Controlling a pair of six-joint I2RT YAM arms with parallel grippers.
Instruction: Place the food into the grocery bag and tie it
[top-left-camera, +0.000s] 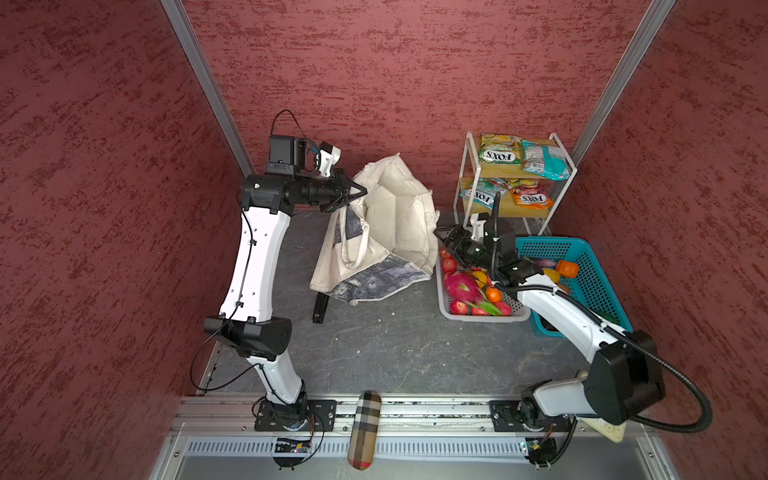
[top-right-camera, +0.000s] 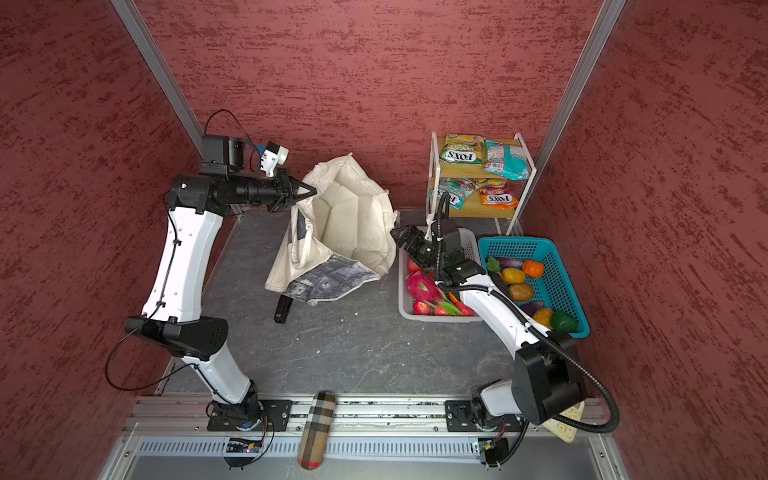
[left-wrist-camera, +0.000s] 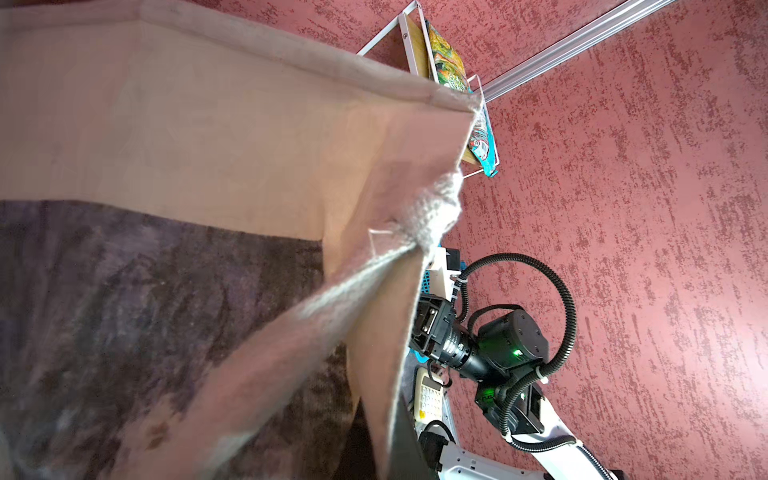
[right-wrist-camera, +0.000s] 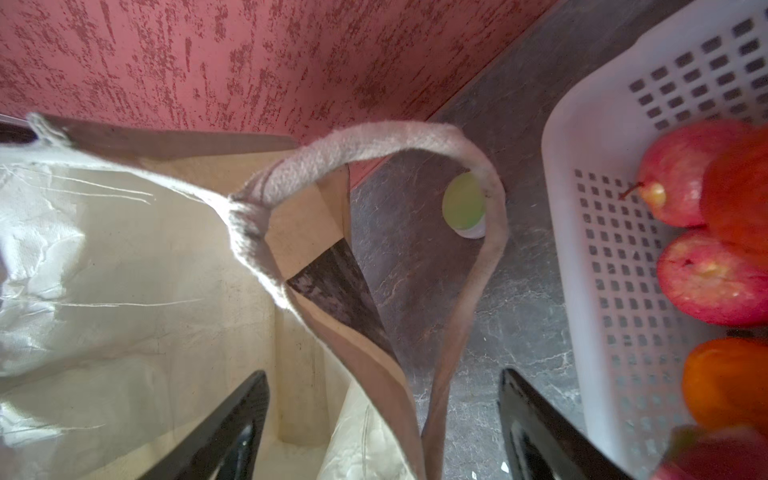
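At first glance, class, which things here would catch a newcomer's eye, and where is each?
The big cream bag stands open mid-table, its rim pinched up by the left arm's shut fingers. To its right, a pink dragon fruit glows in the white basket, beside a blue basket. Bright snack packets fill the shelf at the back wall.

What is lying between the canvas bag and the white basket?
In the right wrist view: a strip of grey table, crossed by the bag's looped strap, with a small round green-topped thing standing on it.
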